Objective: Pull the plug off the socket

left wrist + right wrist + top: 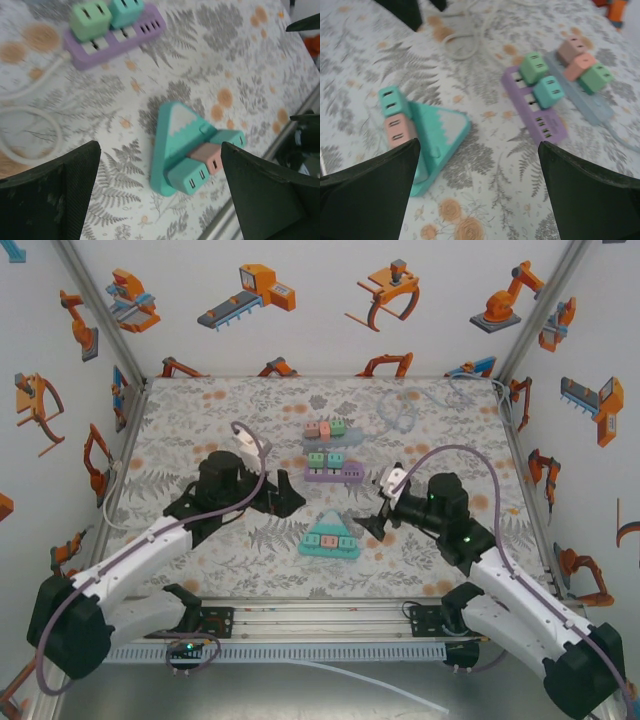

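Flower-print table cloth (200, 420). The teal triangular socket block (330, 537) lies flat near the middle-front of the table, between the two grippers. Three plugs sit in a row along one edge of it, all seated: teal plug (192, 178), pink plug (210, 159), second teal plug (231, 137).

Behind the block, a purple power strip (350, 477) carries a green plug (90, 17) and a turquoise plug (125, 9). Farther back is a pale blue strip (599, 106) with brownish, salmon and green plugs. A white cable (30, 150) loops on the cloth at the far side, well apart from the triangular block. Nothing lies between either gripper and the block.

Left gripper (288, 492): left of and slightly behind the block, jaws spread wide, holding nothing, touching nothing. In the left wrist view the block and its plugs sit in the gap between the fingers (55, 195), farther out.

Right gripper (380, 518): raised well above the table, to the right of the block, jaws wide apart, empty. In the right wrist view the block is at lower left, partly behind the left finger (370, 195), with the purple strip ahead. No fingertip touches the cloth.
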`<action>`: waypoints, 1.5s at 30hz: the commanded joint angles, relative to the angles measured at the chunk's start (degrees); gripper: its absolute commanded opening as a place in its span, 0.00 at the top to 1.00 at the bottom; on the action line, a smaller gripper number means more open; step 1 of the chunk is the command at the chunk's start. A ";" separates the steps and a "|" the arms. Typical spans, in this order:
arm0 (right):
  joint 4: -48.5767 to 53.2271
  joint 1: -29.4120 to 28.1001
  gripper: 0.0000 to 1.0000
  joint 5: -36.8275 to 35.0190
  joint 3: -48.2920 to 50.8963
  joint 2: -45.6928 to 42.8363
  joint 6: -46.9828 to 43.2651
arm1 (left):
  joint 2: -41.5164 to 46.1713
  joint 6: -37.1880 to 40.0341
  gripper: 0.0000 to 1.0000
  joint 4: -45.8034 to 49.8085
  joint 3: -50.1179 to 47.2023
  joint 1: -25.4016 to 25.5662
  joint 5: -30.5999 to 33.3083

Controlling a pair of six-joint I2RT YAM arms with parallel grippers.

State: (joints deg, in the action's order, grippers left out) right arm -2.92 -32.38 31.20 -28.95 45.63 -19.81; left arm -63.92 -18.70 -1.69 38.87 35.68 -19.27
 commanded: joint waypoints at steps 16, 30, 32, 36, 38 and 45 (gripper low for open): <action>11.32 -12.23 0.33 -2.79 -3.50 14.58 -15.83 | -24.59 6.55 0.14 3.39 12.25 8.92 -1.07; 6.87 -13.99 0.65 -3.06 -3.51 21.69 -17.79 | -29.80 6.24 0.38 8.23 12.28 11.78 1.90; 6.35 -13.98 0.67 -3.59 -3.82 21.90 -18.48 | -30.12 5.55 0.41 9.07 11.94 11.83 2.69; 6.01 -14.02 0.69 -3.61 -4.84 23.03 -19.20 | -30.19 4.13 0.47 10.05 10.91 11.78 5.75; 5.49 -14.02 0.71 -3.22 -5.15 23.60 -19.23 | -30.61 3.32 0.51 11.25 10.70 11.79 8.54; 1.22 -13.98 0.75 -1.69 -4.54 22.45 -18.51 | -35.11 1.50 0.54 18.24 11.83 11.78 16.53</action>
State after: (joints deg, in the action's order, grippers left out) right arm 4.78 -46.00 27.77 -32.12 69.04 -37.80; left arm -93.69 -16.97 6.63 51.88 47.46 -14.96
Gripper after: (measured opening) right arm 0.350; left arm 0.470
